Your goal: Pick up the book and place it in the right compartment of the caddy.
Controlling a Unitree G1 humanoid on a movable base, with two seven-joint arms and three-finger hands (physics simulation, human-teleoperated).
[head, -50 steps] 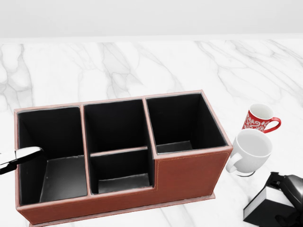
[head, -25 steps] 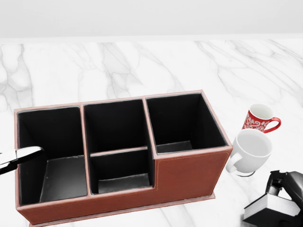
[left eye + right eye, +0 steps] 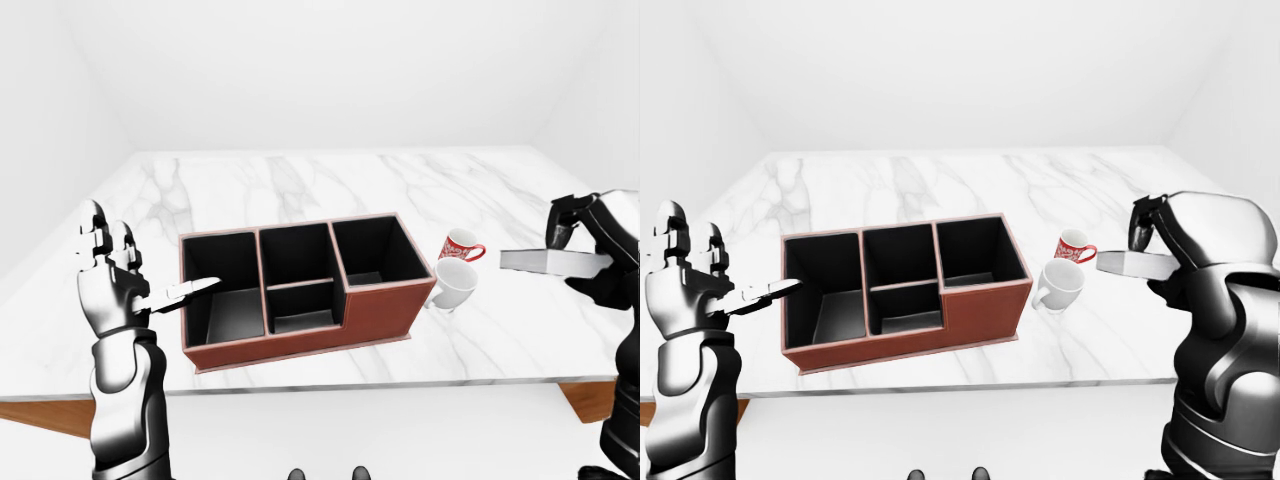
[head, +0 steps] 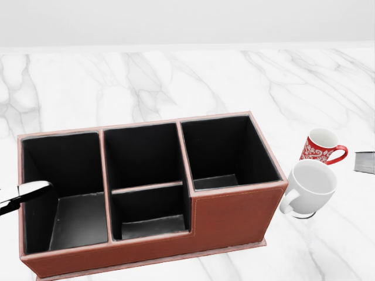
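Book [image 3: 553, 261] flat, clamped in right hand [image 3: 590, 250], held above the table [image 3: 300, 180] right of the mugs [image 3: 455, 275]; long axis runs left-right; caddy [image 3: 300, 285] right compartment [image 3: 372, 255] lies to its left; left hand [image 3: 110, 280] fingers spread, empty.

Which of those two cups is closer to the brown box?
The plain white mug, almost beside the caddy; the red patterned mug stands beyond it.
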